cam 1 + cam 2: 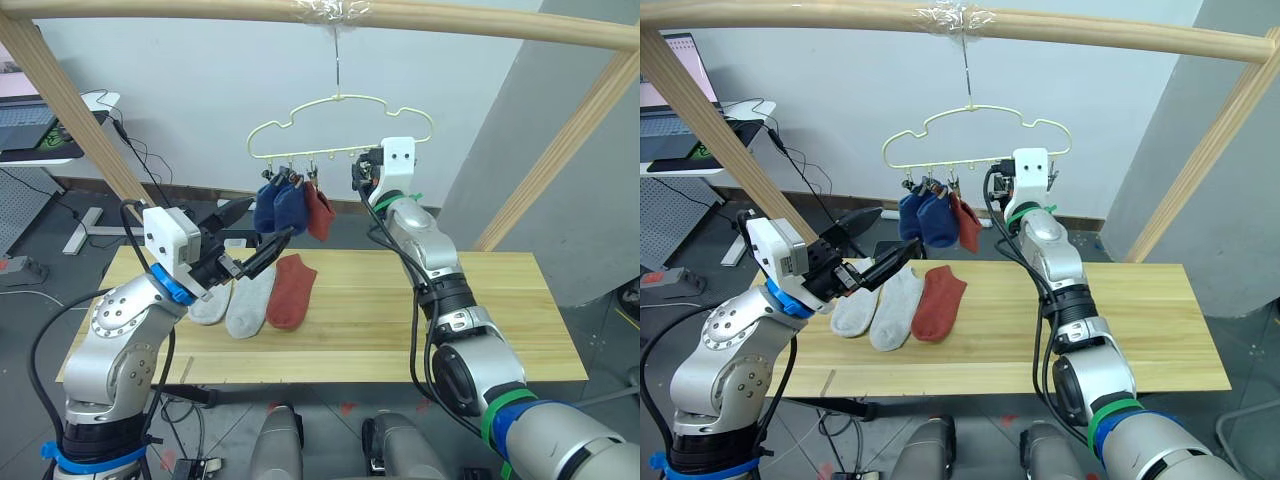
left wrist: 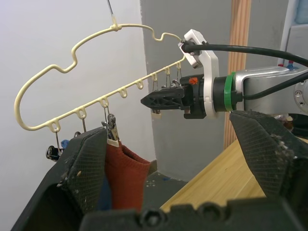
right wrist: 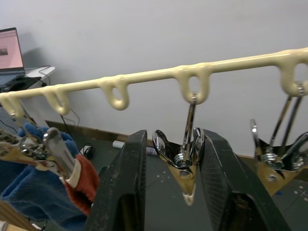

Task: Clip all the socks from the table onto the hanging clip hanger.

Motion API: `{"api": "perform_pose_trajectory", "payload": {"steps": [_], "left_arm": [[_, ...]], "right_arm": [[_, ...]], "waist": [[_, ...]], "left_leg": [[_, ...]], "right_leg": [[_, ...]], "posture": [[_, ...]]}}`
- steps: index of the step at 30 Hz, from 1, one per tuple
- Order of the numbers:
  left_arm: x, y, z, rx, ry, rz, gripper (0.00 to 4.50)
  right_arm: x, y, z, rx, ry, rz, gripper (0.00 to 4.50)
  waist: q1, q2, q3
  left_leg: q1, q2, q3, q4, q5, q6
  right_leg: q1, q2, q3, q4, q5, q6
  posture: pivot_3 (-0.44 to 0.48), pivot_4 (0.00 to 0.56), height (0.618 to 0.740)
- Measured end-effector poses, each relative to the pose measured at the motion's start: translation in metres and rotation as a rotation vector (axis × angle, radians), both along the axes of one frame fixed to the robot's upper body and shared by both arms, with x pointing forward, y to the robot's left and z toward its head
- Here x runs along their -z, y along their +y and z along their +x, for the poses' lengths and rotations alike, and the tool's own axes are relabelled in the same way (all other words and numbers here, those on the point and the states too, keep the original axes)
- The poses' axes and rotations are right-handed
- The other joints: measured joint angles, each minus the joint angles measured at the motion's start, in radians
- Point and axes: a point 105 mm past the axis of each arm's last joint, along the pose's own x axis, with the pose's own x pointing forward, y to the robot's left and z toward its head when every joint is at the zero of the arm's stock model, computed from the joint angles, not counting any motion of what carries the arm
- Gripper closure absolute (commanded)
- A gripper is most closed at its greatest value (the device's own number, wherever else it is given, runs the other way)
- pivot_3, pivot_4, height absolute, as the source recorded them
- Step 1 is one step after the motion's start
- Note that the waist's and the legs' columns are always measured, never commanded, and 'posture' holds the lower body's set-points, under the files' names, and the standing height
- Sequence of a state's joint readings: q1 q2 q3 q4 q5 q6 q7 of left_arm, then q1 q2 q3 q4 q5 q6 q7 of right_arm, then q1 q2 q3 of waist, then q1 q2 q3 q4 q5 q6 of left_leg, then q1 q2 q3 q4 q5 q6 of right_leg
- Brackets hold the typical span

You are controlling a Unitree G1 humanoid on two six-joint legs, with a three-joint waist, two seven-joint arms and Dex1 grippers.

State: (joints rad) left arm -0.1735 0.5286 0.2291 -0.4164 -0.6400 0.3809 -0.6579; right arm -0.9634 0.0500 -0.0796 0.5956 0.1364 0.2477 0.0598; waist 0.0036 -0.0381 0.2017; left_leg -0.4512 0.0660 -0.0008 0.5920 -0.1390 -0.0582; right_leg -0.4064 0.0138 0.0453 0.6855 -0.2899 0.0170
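Up at the clip hanger [image 1: 340,125], your right pincer [image 3: 166,178] straddles a metal clip [image 3: 185,161]; left pincer [image 1: 262,238] hovers released over the bench's [image 1: 480,320] left half.

Left gripper [image 1: 262,228] raised, fingers apart, right gripper [image 3: 166,183] raised less, fingers apart

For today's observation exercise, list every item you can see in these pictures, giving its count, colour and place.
Hung socks: three, two blue and one rust red, clipped on the hanger.
Table socks: three, two grey and one rust red, lying side by side.
Hanger: one, pale yellow, hooked on the pole.
Clips: metal, along the hanger's bar.
Pole frame: one, wooden, over the table.
Table: one, light wood.
Laptop: one, far left.
Left gripper: open, above the table socks.
Right gripper: around an empty clip.
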Motion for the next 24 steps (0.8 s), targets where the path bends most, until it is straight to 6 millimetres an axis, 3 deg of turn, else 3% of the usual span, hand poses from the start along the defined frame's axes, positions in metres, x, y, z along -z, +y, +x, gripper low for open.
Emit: {"api": "perform_pose_trajectory", "payload": {"steps": [20, 24], "left_arm": [[0.0007, -0.0013, 0.0005, -0.008, 0.004, -0.005, 0.00], [0.0007, -0.0013, 0.0005, -0.008, 0.004, -0.005, 0.00]], "right_arm": [[-0.0041, 0.0004, 0.0005, -0.001, -0.015, -0.006, 2.75], [-0.0045, 0.0006, 0.0004, -0.003, -0.018, -0.006, 3.71]], "waist": [[0.000, 0.001, 0.000], [0.000, 0.001, 0.000]], "left_leg": [[-0.001, 0.000, 0.000, -0.001, 0.000, 0.000], [-0.001, 0.000, 0.000, -0.001, 0.000, 0.000]], "right_leg": [[0.000, 0.000, 0.000, -0.003, 0.000, 0.000], [0.000, 0.000, 0.000, -0.003, 0.000, 0.000]], "posture": [[0.128, 0.195, 0.740], [0.128, 0.195, 0.740]]}}
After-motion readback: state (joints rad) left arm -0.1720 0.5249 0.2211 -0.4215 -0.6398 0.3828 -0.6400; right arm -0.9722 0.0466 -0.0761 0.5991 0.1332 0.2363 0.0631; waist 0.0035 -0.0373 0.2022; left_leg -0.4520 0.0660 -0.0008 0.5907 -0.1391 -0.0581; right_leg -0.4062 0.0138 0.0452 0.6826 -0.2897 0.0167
